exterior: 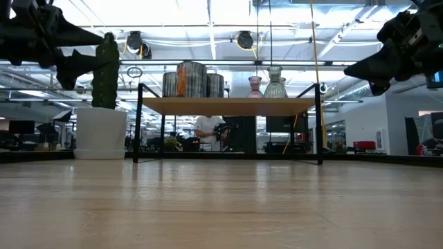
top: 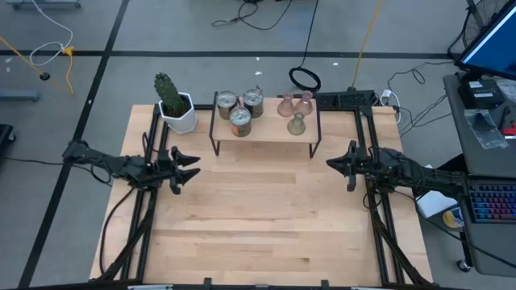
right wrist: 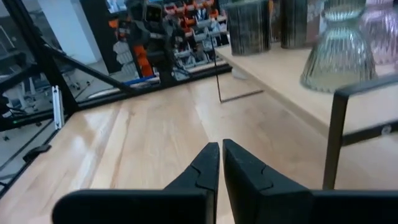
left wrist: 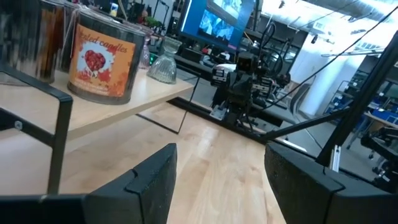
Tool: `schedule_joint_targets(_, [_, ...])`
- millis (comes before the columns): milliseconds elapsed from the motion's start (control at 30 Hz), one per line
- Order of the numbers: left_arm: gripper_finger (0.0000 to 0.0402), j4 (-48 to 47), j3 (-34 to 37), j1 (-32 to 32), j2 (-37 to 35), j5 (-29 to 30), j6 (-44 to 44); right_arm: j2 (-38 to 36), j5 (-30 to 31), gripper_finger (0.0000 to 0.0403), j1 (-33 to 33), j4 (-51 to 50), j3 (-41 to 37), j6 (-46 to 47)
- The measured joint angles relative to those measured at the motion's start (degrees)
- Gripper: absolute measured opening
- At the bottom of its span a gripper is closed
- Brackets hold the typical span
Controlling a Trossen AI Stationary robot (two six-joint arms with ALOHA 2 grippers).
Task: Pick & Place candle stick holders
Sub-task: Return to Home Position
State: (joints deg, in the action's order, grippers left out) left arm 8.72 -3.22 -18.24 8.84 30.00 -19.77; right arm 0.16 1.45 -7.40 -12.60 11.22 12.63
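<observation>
The candle stick holders stand on a small wooden shelf (top: 266, 131) at the table's far side. On its left are three silvery round ones (top: 240, 119); the nearest carries an orange label (left wrist: 102, 59). On its right are two pink glass ones (top: 295, 104) and an olive one (top: 297, 123), which also shows in the right wrist view (right wrist: 339, 53). My left gripper (top: 193, 165) hovers open, level, over the table's left side with nothing between its fingers (left wrist: 155, 180). My right gripper (top: 330, 163) hovers shut and empty over the right side, its fingertips (right wrist: 211, 155) together.
A green cactus in a white pot (top: 173, 103) stands left of the shelf at the far left. The shelf rests on thin black metal legs (exterior: 138, 124). Black frame rails (top: 379, 217) run along both table sides. Bare wood (top: 266, 217) lies between the arms and toward the near edge.
</observation>
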Motion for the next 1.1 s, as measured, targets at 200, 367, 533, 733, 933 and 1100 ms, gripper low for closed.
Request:
schedule_joint_targets(200, [0.0241, -7.31, 0.0, 0.0, -7.26, 0.1, 1.28, -0.02, 0.0, 0.0012, 0.0, 1.66, 0.0, -0.98])
schedule_joint_targets(367, [0.0241, -9.03, 0.88, 0.07, -8.54, 2.11, 0.23, -0.02, 0.0, 0.0013, 0.0, 2.79, -1.5, 0.49])
schedule_joint_targets(533, [0.0241, -4.55, 2.29, 0.33, -7.78, 3.27, 2.5, 0.01, -0.14, 0.0015, 0.0, 12.61, -6.03, 0.65])
schedule_joint_targets(733, [0.0241, -4.81, 2.27, 0.31, -7.73, 3.45, 2.14, 0.01, -0.17, 0.0012, 0.02, 13.43, -7.38, 1.07])
schedule_joint_targets(933, [0.0241, -4.91, 2.27, 0.31, -7.73, 3.43, 1.22, 0.02, -0.04, 0.0013, 0.02, 13.44, -7.48, -1.21])
schedule_joint_targets(1100, [0.0241, -4.73, 2.27, 0.29, -7.73, 3.34, -2.44, 0.11, -0.05, 0.0011, 0.02, 14.33, -7.54, 0.51])
